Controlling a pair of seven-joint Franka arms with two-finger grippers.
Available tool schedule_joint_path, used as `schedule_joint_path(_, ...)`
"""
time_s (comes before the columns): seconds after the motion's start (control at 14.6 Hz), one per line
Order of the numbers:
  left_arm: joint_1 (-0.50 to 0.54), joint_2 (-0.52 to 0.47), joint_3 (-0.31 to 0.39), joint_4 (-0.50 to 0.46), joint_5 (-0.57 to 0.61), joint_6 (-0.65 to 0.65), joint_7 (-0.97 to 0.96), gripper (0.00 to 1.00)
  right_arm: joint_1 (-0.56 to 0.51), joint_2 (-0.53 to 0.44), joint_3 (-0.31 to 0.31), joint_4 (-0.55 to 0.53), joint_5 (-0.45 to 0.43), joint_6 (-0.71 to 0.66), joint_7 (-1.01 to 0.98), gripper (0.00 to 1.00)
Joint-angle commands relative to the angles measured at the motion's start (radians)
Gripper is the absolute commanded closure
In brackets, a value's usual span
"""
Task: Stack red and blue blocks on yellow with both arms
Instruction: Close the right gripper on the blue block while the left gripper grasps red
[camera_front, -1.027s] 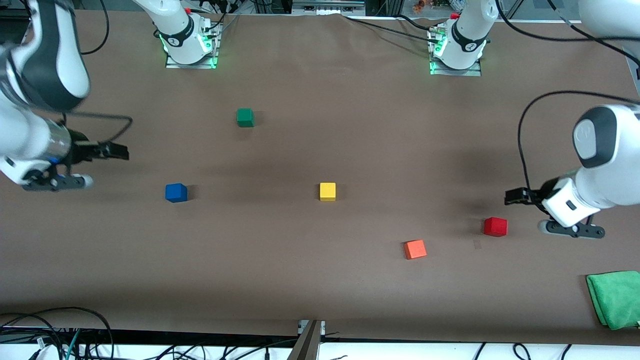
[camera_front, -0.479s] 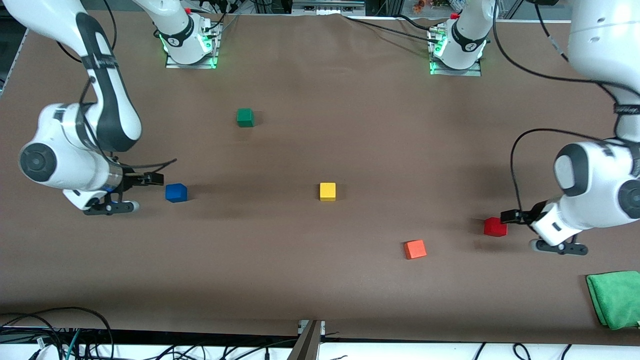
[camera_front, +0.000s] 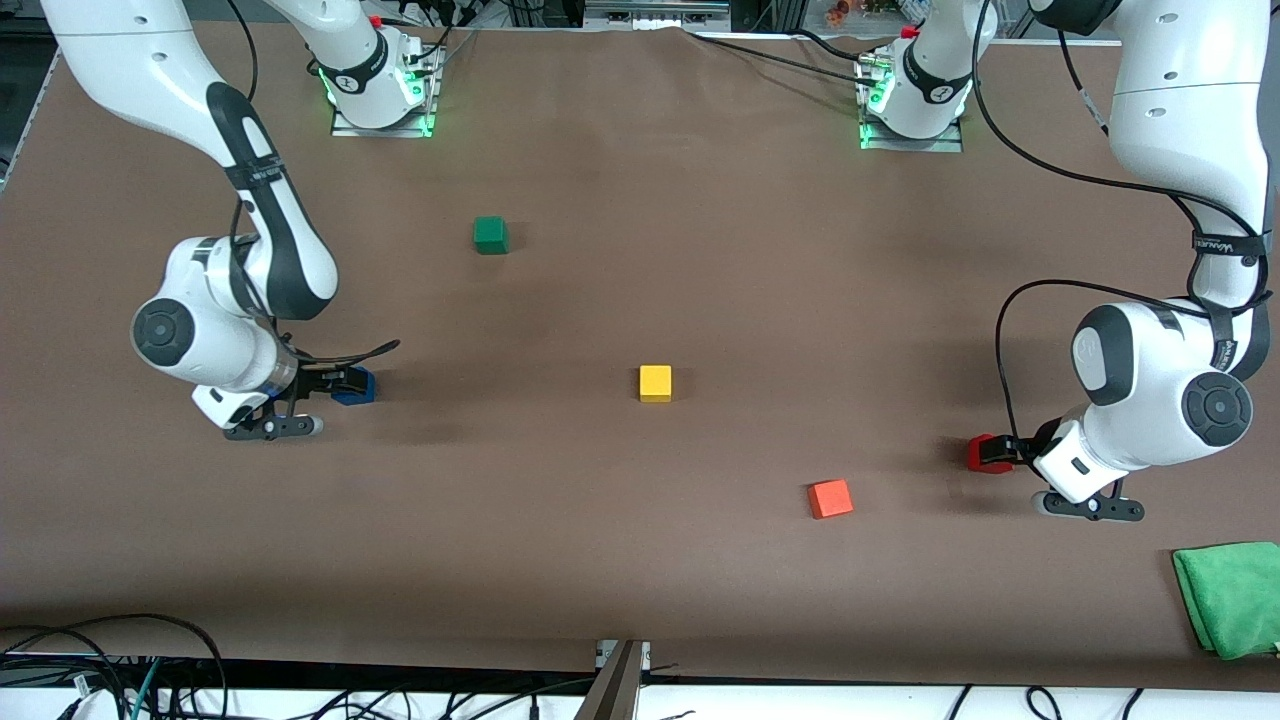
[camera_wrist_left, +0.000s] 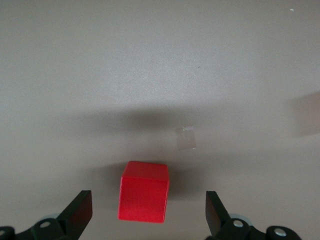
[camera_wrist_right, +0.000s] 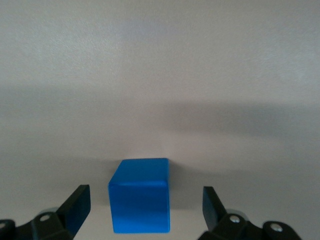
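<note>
The brown paper-covered table (camera_front: 640, 560) carries everything, and the small bright yellow matte cube (camera_front: 655, 383) near its middle serves as the landmark. The large glossy white right arm (camera_front: 235, 300) has swung in from its end of the table over the last second and come down; the white left arm (camera_front: 1165, 380) has done the same from its own end. A folded green cloth (camera_front: 1230, 597) lies nearer the front camera than the yellow cube, at the left arm's end of the table.

The right gripper (camera_wrist_right: 142, 210) is now coming down over the royal blue matte cube (camera_wrist_right: 140, 195), which stands toward the right arm's end from the yellow cube, about level with it; its fingers are spread wide, one to each side, not touching. The left gripper (camera_wrist_left: 147, 212) is likewise still above the deep red matte cube (camera_wrist_left: 144, 191), which lies toward the left arm's end and nearer the camera than the yellow cube, fingers apart with clear gaps.

The lighter orange-red cube (camera_front: 830, 498) and the dark green cube (camera_front: 490, 235) have not moved.

Both grippers are still coming down, so lowering further around each cube seems the next step; nothing is stacked yet.
</note>
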Motion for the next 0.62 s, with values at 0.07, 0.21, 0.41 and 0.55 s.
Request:
schedule_joint_path(0.07, 0.001, 0.016, 0.004, 0.005, -0.015, 0.011, 0.014, 0.0, 0.003, -0.001, 0.011, -0.055, 0.019, 0.088, -0.012, 0.06)
schedule_joint_path(0.21, -0.002, -0.016, -0.001, -0.076, -0.015, 0.016, -0.002, 0.0, 0.003, -0.003, 0.016, -0.09, 0.019, 0.133, -0.011, 0.1)
schedule_joint_path(0.41, -0.004, -0.039, -0.004, -0.176, -0.015, 0.092, -0.007, 0.0, 0.003, -0.006, 0.017, -0.104, 0.02, 0.147, -0.009, 0.14)
schedule_joint_path(0.55, -0.013, -0.032, -0.002, -0.185, -0.015, 0.132, -0.011, 0.0, 0.003, -0.009, 0.017, -0.105, 0.02, 0.144, -0.008, 0.17)
